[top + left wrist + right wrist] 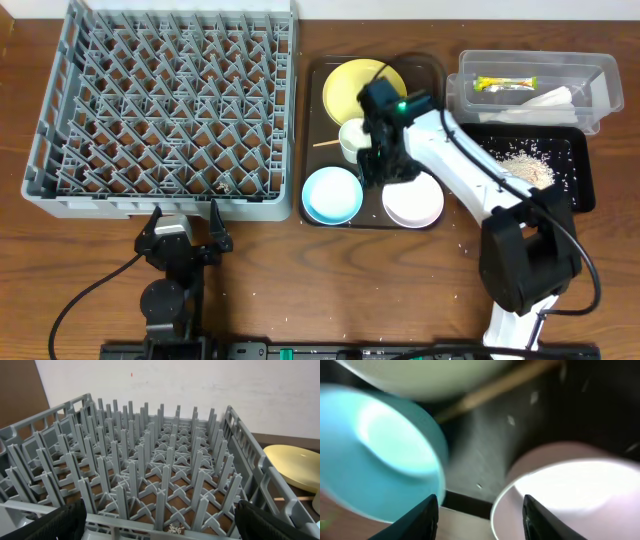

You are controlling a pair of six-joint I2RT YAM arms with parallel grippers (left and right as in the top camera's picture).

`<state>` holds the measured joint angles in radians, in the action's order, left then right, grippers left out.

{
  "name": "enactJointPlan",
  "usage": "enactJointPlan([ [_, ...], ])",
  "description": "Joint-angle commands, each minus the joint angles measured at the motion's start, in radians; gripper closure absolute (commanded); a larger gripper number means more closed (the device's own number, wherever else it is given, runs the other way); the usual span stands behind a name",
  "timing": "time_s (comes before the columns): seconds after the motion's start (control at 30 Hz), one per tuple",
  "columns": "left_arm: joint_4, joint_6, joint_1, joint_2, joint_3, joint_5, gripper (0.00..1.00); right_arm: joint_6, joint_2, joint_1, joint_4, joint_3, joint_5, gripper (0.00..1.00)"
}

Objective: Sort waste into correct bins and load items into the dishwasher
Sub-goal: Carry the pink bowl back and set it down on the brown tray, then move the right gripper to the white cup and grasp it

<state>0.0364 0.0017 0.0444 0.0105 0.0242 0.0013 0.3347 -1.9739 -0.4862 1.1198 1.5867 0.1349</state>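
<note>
Wooden table (60,290), brown grain, with a few pale crumbs on the near edge. Plain white wall (200,385) beyond the far side, seen from the left wrist.

Left gripper (184,212): fingers wide apart, nothing between them, hovering just short of the front wall of the grey dish rack (165,205). No dishes on the pegs; a small whitish speck lies on the rack floor near the front.

Right gripper (480,512): fingers apart, nothing held, low over the brown serving tray (315,120), above the gap between the light blue bowl (332,193) and the white bowl (415,203). Right wrist view is badly blurred, and both bowls are cut off at its edges.

Behind the bowls sits the small white cup (352,135), then the yellow plate (350,85). My right arm crosses both and hides part of each. One chopstick (325,143) pokes out left of the cup; I cannot make out the second.

Right of the serving tray lies the black tray (580,170), holding the rice scraps (525,165) in a loose heap with scattered grains. Beyond it, touching or nearly so, the clear tub (600,95) holds the green-yellow wrapper (505,83) and the white napkin (545,100).
</note>
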Motion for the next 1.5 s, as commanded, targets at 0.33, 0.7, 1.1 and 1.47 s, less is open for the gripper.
enactJointPlan([
  [0.33, 0.037, 0.013, -0.003, -0.006, -0.02, -0.012, 0.04, -0.063, 0.055, 0.068, -0.035, 0.13, 0.012, 0.48],
  [0.7, 0.037, 0.013, -0.003, -0.006, -0.02, -0.012, 0.04, -0.083, 0.055, 0.071, -0.06, 0.13, 0.012, 0.44],
  [1.1, 0.037, 0.013, -0.003, -0.006, -0.02, -0.012, 0.04, -0.081, 0.055, 0.074, -0.111, 0.13, 0.012, 0.46],
  [1.47, 0.037, 0.013, -0.003, -0.006, -0.02, -0.012, 0.04, -0.08, 0.048, 0.074, -0.161, 0.13, -0.004, 0.52],
])
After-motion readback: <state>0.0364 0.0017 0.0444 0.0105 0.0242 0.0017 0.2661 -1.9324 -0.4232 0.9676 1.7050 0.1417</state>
